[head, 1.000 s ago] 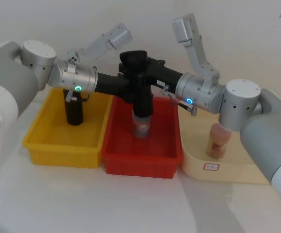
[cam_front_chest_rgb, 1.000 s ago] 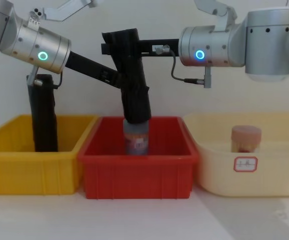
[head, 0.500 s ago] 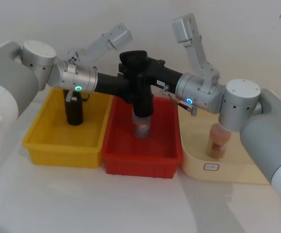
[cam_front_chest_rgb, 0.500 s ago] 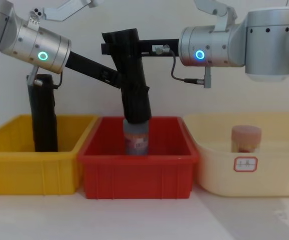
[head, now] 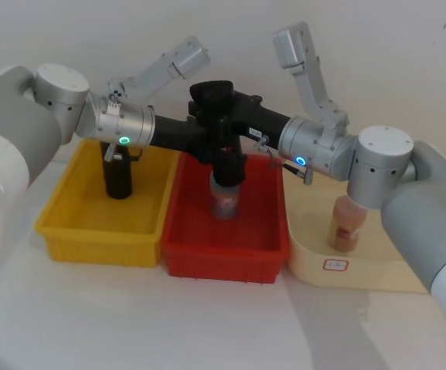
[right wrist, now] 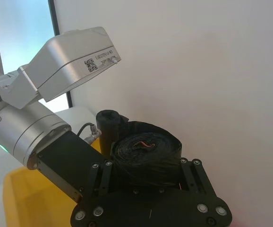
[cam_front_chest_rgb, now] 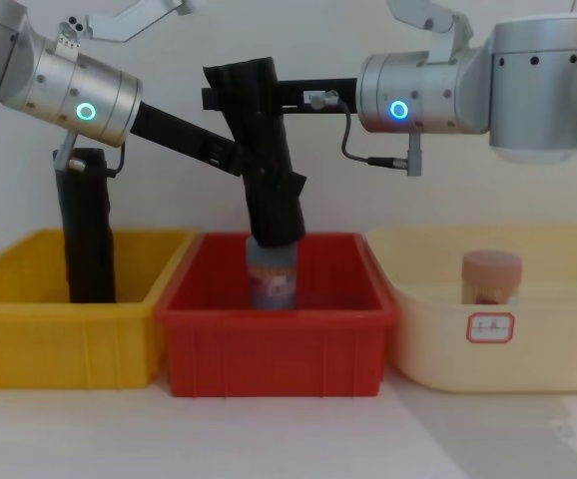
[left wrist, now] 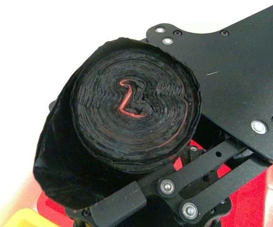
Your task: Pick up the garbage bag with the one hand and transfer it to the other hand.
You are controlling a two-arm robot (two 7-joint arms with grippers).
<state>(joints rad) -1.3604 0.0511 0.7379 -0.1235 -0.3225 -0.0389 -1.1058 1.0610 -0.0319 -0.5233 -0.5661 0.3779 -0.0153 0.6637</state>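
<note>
The garbage bag (cam_front_chest_rgb: 274, 220), a tall black roll, hangs tilted over the red bin (cam_front_chest_rgb: 279, 349), its lower end just above a jar (cam_front_chest_rgb: 272, 281). My right gripper (cam_front_chest_rgb: 239, 97), on the blue-ringed arm, is shut on the roll's upper end; in the right wrist view the roll (right wrist: 146, 153) sits between its fingers. My left gripper (cam_front_chest_rgb: 269, 185), on the green-ringed arm, is around the roll's middle with its fingers wide open. From above, the garbage bag (head: 227, 171) stands between both grippers. The left wrist view looks down on the roll's coiled end (left wrist: 134, 101).
Another black roll (cam_front_chest_rgb: 89, 239) stands upright in the yellow bin (cam_front_chest_rgb: 59, 349) on the left. A cream tray (cam_front_chest_rgb: 498, 349) on the right holds an orange jar (cam_front_chest_rgb: 491, 274). The three containers sit side by side on the white table.
My left gripper's fingers have spread wide around the roll's middle. The roll and my right gripper have stayed in place.
</note>
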